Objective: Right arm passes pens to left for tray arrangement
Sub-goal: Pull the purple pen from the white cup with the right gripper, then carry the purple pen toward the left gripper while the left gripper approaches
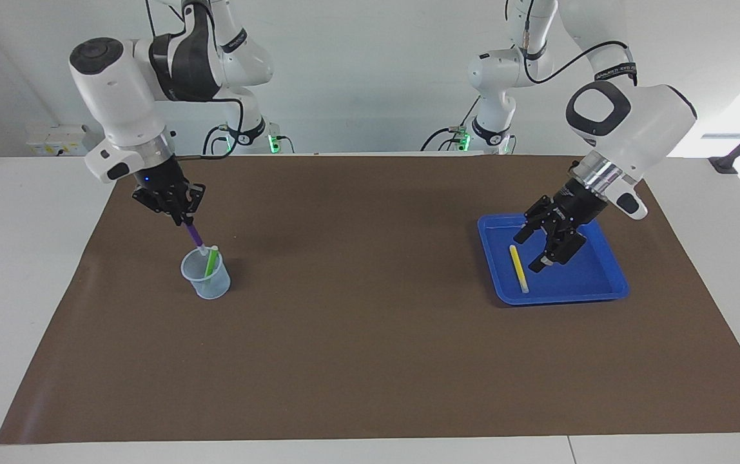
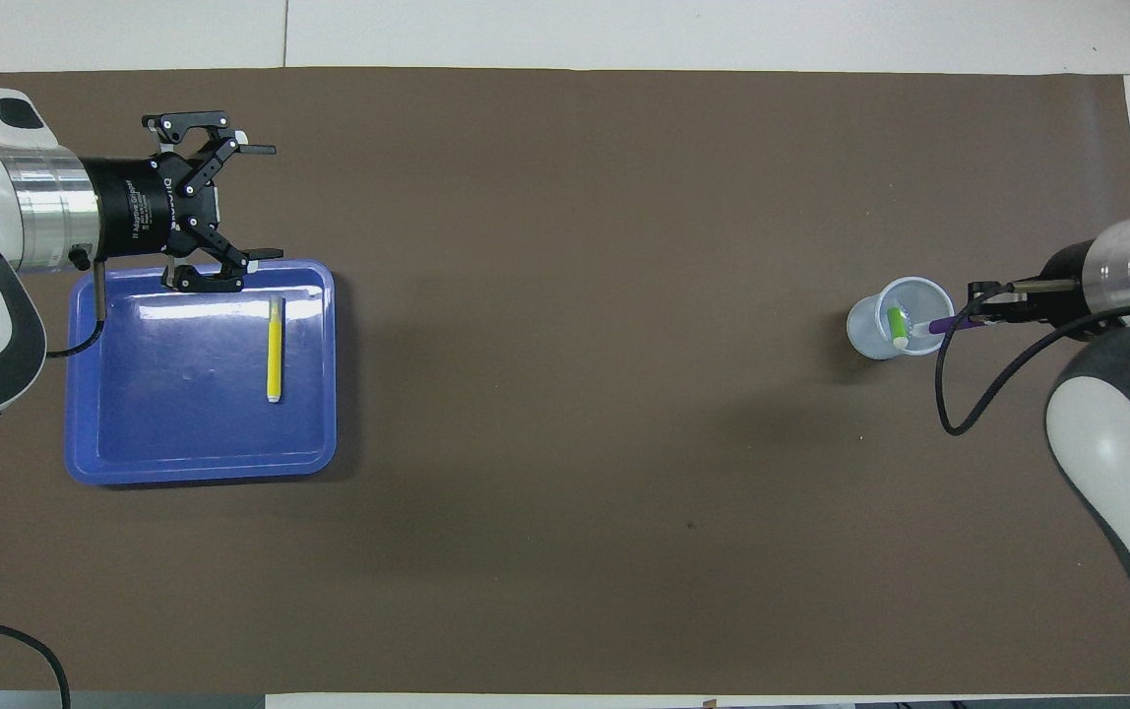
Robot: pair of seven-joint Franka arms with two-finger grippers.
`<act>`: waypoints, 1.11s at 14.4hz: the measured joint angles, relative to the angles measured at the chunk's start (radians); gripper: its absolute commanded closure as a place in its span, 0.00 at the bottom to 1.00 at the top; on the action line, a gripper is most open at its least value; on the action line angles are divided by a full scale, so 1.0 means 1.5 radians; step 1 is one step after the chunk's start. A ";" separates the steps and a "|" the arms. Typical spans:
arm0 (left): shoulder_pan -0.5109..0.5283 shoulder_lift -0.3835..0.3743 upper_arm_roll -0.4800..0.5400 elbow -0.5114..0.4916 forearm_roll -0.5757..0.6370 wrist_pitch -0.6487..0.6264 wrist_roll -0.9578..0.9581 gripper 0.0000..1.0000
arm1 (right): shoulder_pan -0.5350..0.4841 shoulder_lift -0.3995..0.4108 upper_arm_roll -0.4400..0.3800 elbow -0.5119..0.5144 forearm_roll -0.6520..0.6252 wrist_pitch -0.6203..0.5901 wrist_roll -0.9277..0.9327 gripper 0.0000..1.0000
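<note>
The yellow pen (image 1: pixel 518 267) (image 2: pixel 274 350) lies flat in the blue tray (image 1: pixel 592 280) (image 2: pixel 152 423) at the left arm's end of the table. My left gripper (image 1: pixel 528 253) (image 2: pixel 265 202) is open and empty, high over the tray's edge beside the yellow pen. My right gripper (image 1: pixel 186 219) (image 2: pixel 973 317) is shut on the top of the purple pen (image 1: pixel 194 233) (image 2: pixel 941 325), which is tilted with its whitish lower tip at the mouth of the pale-blue cup (image 1: pixel 205 283) (image 2: pixel 865 335). The green pen (image 1: pixel 211 261) (image 2: pixel 896 326) stands leaning in that cup.
A brown mat (image 1: pixel 370 335) (image 2: pixel 565 443) covers the table, with white table edges around it. The cup stands at the right arm's end and the tray at the left arm's end, with a wide stretch of mat between them.
</note>
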 measured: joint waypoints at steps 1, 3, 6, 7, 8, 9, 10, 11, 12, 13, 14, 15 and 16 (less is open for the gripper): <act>-0.002 -0.002 -0.006 0.007 -0.014 -0.013 -0.022 0.00 | 0.000 -0.005 0.006 0.017 0.030 -0.025 0.004 1.00; -0.003 -0.004 -0.017 0.020 -0.057 -0.036 -0.054 0.00 | 0.000 -0.006 0.011 0.043 0.121 -0.050 0.029 1.00; -0.002 -0.005 -0.017 0.042 -0.082 -0.101 -0.064 0.00 | 0.000 0.002 0.020 0.055 0.261 -0.047 0.126 1.00; -0.001 -0.005 -0.016 0.049 -0.088 -0.125 -0.064 0.00 | 0.000 0.005 0.031 0.057 0.301 -0.036 0.169 1.00; 0.000 -0.005 -0.016 0.057 -0.095 -0.150 -0.064 0.00 | 0.000 0.008 0.048 0.060 0.339 -0.018 0.219 1.00; 0.000 -0.005 -0.016 0.064 -0.098 -0.169 -0.064 0.00 | 0.000 0.011 0.066 0.062 0.371 0.003 0.267 1.00; -0.001 -0.004 -0.017 0.072 -0.099 -0.186 -0.064 0.00 | 0.000 0.013 0.087 0.065 0.402 0.027 0.319 1.00; -0.001 -0.003 -0.023 0.082 -0.099 -0.200 -0.064 0.00 | 0.001 0.017 0.108 0.069 0.424 0.048 0.366 1.00; -0.002 -0.003 -0.033 0.094 -0.098 -0.214 -0.064 0.00 | 0.001 0.021 0.130 0.077 0.441 0.068 0.414 1.00; -0.003 -0.003 -0.044 0.108 -0.093 -0.225 -0.069 0.00 | 0.001 0.029 0.150 0.089 0.451 0.086 0.462 1.00; -0.003 -0.003 -0.054 0.121 -0.080 -0.233 -0.084 0.00 | 0.002 0.039 0.171 0.105 0.455 0.103 0.510 1.00; -0.004 -0.003 -0.062 0.133 -0.064 -0.239 -0.107 0.00 | 0.002 0.050 0.188 0.120 0.455 0.116 0.545 1.00; -0.007 -0.003 -0.067 0.145 -0.043 -0.243 -0.136 0.00 | 0.002 0.062 0.204 0.134 0.456 0.128 0.574 1.00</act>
